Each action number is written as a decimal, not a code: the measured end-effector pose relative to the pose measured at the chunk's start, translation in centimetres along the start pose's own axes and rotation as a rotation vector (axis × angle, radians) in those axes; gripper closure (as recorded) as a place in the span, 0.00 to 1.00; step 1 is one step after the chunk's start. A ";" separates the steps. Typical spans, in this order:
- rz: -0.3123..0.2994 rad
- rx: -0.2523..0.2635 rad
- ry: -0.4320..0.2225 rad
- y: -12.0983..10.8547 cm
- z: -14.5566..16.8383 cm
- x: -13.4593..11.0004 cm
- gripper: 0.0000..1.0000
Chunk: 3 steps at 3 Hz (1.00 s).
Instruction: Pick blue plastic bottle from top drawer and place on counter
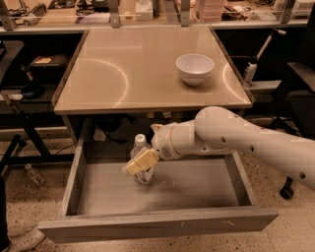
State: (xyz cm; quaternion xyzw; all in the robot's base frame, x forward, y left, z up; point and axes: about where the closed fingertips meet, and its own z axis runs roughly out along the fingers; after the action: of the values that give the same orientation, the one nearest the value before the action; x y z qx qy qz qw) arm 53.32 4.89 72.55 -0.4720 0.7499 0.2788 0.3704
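Note:
The blue plastic bottle, clear with a white cap, stands upright in the left-middle of the open top drawer. My gripper reaches down into the drawer from the right and sits at the bottle's lower body, covering its label. The white arm crosses the drawer's right half. The beige counter lies above and behind the drawer.
A white bowl stands on the counter's right side. A cluttered bench runs along the back. A small bottle lies on the floor at the left. A dark chair stands at the right.

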 end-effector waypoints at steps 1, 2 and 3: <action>0.000 0.000 0.000 0.0 0.0 0.0 0.18; 0.000 0.000 0.000 0.0 0.0 0.0 0.41; 0.000 0.000 0.000 0.0 0.0 0.0 0.64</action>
State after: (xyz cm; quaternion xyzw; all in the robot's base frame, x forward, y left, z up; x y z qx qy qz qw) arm 53.32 4.90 72.53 -0.4720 0.7499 0.2789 0.3703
